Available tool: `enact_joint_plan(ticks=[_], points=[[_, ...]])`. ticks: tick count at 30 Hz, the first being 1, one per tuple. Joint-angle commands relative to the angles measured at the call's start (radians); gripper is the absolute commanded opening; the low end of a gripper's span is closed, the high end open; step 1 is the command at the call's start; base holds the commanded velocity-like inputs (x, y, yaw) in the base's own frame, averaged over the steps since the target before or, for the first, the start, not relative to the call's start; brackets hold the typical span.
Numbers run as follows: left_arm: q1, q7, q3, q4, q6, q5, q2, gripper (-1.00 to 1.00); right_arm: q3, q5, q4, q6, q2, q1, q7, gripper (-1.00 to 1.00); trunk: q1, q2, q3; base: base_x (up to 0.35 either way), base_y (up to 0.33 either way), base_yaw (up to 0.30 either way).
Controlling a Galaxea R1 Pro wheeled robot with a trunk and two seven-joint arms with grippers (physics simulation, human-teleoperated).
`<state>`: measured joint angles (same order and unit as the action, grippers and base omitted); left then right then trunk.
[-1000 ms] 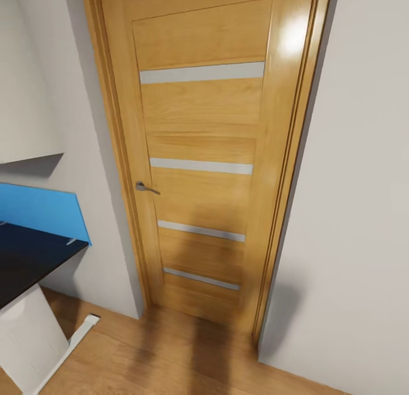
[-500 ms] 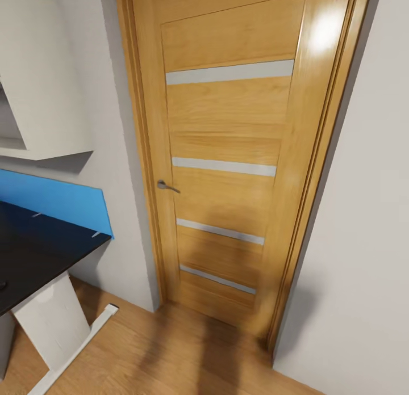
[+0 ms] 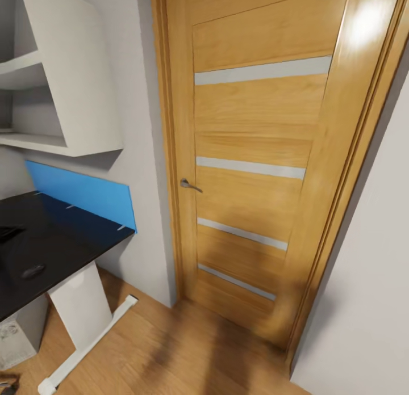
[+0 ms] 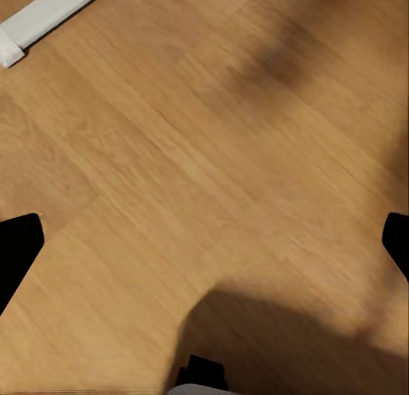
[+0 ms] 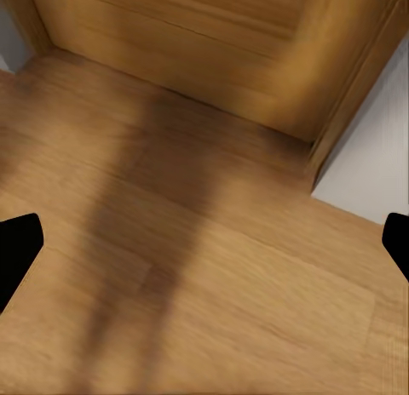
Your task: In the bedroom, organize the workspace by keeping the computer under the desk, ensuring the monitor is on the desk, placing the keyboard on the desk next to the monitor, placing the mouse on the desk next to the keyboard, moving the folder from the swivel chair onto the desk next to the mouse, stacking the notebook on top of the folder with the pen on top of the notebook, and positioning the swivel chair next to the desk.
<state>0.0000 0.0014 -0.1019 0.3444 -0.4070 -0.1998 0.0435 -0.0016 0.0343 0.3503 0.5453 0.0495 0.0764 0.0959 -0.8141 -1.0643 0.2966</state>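
Glossy black desk (image 3: 62, 242) at far left, white leg (image 3: 85, 310) beneath; small dark mouse (image 3: 32, 270) lying on its top. Blue panel (image 3: 85, 193) upright behind the top, against the wall. Oak door (image 3: 267, 156) centre, shut, lever handle (image 3: 189, 184). Left gripper (image 4: 204, 242) and right gripper (image 5: 204, 242) both spread wide, empty, over wood floor (image 5: 170, 267). Risk, judged: base clipping the desk's floor rail (image 4: 47, 20) when turning. No legible writing or brand

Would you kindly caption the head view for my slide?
Glossy black desk carrying a small dark mouse, beside a closed honey-coloured wooden door.
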Motion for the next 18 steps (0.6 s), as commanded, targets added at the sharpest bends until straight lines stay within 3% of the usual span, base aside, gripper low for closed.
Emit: enact_joint_plan(ticks=[1, 18], points=[[0.0, 0.0, 0.002, 0.001, -0.001, -0.006, 0.0, 1.0, 0.0, 0.004, -0.001, 0.002, 0.001, 0.0, 0.005, 1.0, 0.0, -0.001, 0.001, 0.0, 0.0, 0.276], [0.0, 0.0, 0.004, 0.001, -0.001, -0.006, 0.001, 1.0, 0.0, 0.004, -0.013, 0.002, 0.003, 0.0, 0.005, 1.0, 0.0, -0.001, 0.001, 0.0, 0.0, 0.277]])
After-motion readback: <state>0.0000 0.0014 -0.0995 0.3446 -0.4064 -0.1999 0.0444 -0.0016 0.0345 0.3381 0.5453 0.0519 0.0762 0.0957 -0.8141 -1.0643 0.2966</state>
